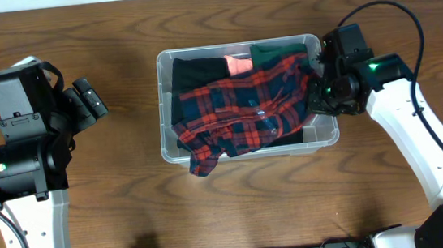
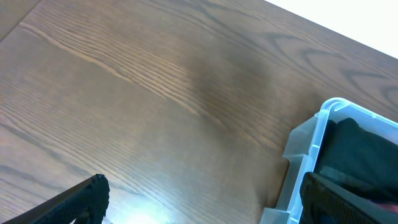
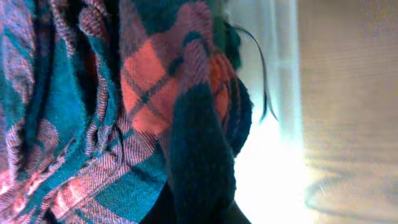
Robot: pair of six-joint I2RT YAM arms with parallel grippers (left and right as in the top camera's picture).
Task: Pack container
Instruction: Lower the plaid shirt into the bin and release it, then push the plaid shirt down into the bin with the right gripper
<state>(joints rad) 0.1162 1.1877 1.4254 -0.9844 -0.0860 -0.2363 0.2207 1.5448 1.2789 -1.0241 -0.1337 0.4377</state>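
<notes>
The container [image 1: 327, 136] sits in the middle of the table [image 1: 123, 203] with a plaid shirt [image 1: 244, 105] heaped on top, one corner hanging over the rim at 7 o'clock. The right gripper [image 1: 317, 82] is buried in that cloth at the 3 o'clock wall, its fingers clamped shut; the left gripper [image 1: 89, 100] hangs at 9 o'clock, fingers spread wide. If cloth is snagged when the right arm lifts, I think the shirt may be dragged out, or the light container tipped.
</notes>
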